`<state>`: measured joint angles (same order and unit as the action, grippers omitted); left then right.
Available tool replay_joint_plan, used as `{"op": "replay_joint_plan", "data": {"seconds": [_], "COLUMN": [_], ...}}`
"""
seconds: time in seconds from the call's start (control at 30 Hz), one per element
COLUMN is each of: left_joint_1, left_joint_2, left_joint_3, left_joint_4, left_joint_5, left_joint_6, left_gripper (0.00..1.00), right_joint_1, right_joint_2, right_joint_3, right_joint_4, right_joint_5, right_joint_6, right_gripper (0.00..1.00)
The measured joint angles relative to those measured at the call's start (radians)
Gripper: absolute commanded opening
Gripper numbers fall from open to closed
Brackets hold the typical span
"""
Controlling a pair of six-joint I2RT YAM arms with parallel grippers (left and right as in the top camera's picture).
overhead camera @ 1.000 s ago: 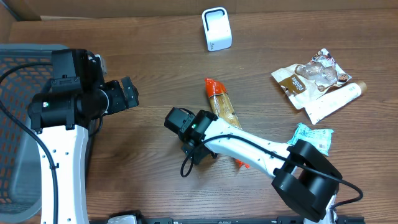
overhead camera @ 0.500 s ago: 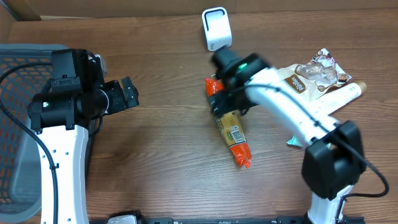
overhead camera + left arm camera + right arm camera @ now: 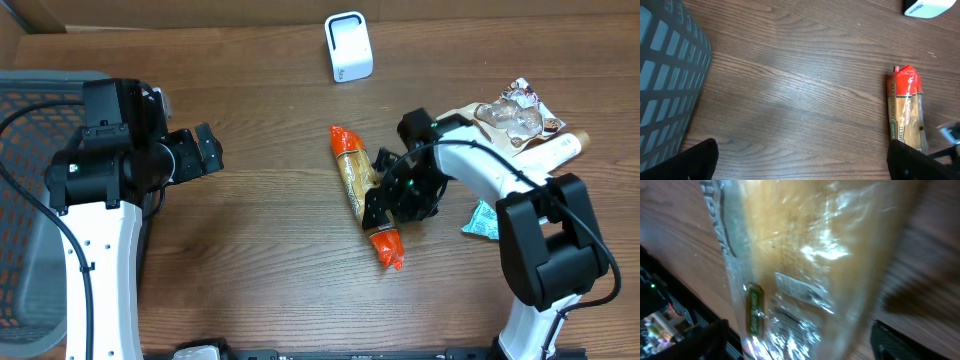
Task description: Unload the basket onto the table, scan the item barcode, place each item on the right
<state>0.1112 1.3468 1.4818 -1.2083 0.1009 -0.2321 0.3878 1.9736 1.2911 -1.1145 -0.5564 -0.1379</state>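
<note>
Where the right arm [image 3: 490, 175] bends low, its fingers [image 3: 897, 342] straddle the packet [image 3: 353, 168].

Orange-ended tan packet [image 3: 352, 170] — white scanner [image 3: 348, 47]

Scanner [image 3: 349, 46] behind pack [image 3: 350, 165]; basket [image 3: 60, 76] far L, snack bags [image 3: 500, 125] R

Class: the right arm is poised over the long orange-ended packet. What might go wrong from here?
1. The packet is long and the right gripper spans only one spot on it, so it may droop or swing when lifted.
2. Its wrap shines in the wrist view and might slip.
3. The scanner stands far across the table, so the packet may arrive with the wrong face toward it.
</note>
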Motion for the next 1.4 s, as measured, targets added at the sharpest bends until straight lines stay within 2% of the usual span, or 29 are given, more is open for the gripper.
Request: {"op": "replay_joint_plan", "data": {"seconds": [0.17, 0.3, 0.57, 0.77, 0.8, 0.83, 0.87, 0.9, 0.97, 1.03, 1.13, 1.3, 1.4], "left_joint_1": [0.000, 0.000, 0.000, 0.000, 0.000, 0.000, 0.000, 0.000, 0.000, 0.000, 0.000, 0.000, 0.000], "left_joint_2": [0.000, 0.000, 0.000, 0.000, 0.000, 0.000, 0.000, 0.000, 0.000, 0.000, 0.000, 0.000, 0.000], "left_joint_3": [0.000, 0.000, 0.000, 0.000, 0.000, 0.000, 0.000, 0.000, 0.000, 0.000, 0.000, 0.000, 0.000], "left_joint_4": [0.000, 0.000, 0.000, 0.000, 0.000, 0.000, 0.000, 0.000, 0.000, 0.000, 0.000, 0.000, 0.000], "left_joint_5": [0.000, 0.000, 0.000, 0.000, 0.000, 0.000, 0.000, 0.000, 0.000, 0.000, 0.000, 0.000, 0.000], "left_joint_6": [0.000, 0.000, 0.000, 0.000, 0.000, 0.000, 0.000, 0.000, 0.000, 0.000, 0.000, 0.000, 0.000], "left_gripper": [1.00, 1.00, 1.00, 0.99, 1.00, 1.00, 1.00, 0.99, 1.00, 1.00, 1.00, 0.99, 1.00], "right_joint_1": [0.027, 0.032, 0.033, 0.062, 0.078, 0.096, 0.128, 0.140, 0.190, 0.222, 0.221, 0.172, 0.161], "right_joint_2": [0.000, 0.000, 0.000, -0.041, -0.054, -0.064, -0.077, -0.081, -0.088, -0.088, -0.088, -0.088, -0.088], "right_joint_3": [-0.016, -0.016, 0.054, 0.183, 0.204, 0.219, 0.236, 0.240, 0.241, 0.238, 0.219, 0.118, 0.039], "right_joint_4": [0.034, 0.049, 0.009, -0.047, -0.056, -0.060, -0.060, -0.062, -0.064, -0.050, -0.003, 0.108, 0.189], "right_joint_5": [-0.031, -0.043, -0.029, 0.127, 0.164, 0.198, 0.249, 0.265, 0.354, 0.414, 0.431, 0.361, 0.303], "right_joint_6": [-0.011, 0.002, 0.027, 0.119, 0.136, 0.149, 0.165, 0.177, 0.235, 0.288, 0.338, 0.375, 0.384], "right_gripper": [0.48, 0.31, 0.12, 0.08, 0.09, 0.15, 0.43, 0.55, 0.74, 0.84, 0.89, 0.90, 0.87]}}
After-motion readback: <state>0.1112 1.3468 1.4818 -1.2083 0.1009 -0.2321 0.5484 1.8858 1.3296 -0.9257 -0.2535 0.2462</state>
